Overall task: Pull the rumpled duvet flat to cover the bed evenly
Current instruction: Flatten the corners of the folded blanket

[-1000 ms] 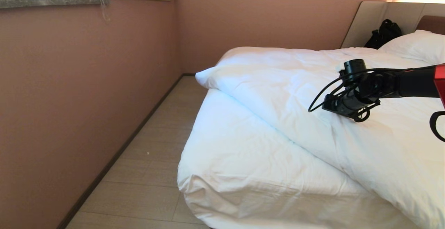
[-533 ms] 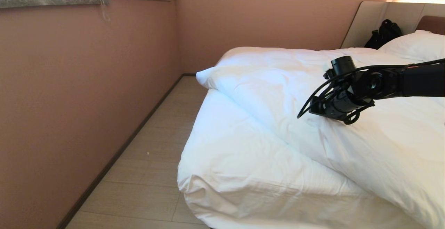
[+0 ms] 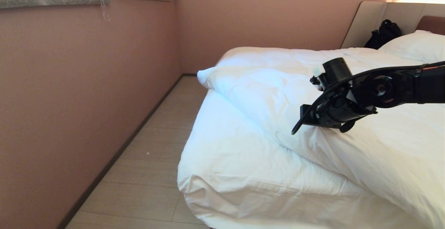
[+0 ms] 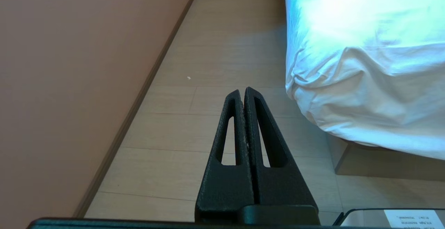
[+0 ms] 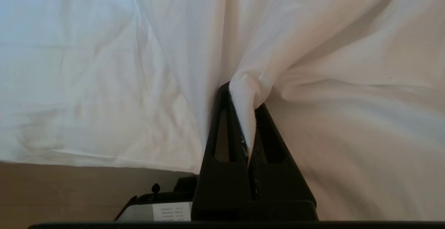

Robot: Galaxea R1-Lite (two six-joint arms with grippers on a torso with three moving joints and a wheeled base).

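Over the last second the right gripper (image 5: 248, 117), fingers pinching a fold of the rumpled duvet (image 3: 313, 83), drags it toward the bed's (image 3: 236, 166) bare foot, while the left gripper (image 4: 243, 93) hangs pressed together.

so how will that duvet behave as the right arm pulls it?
Likely floppy: the duvet bunches into a fold in the right gripper, jaws shut on it. Probably bulky to drag; it lies puffy across the bed. The thin pinch may slip.

bed (image 3: 222, 173), rumpled duvet (image 3: 278, 93), pillow (image 3: 417, 44)
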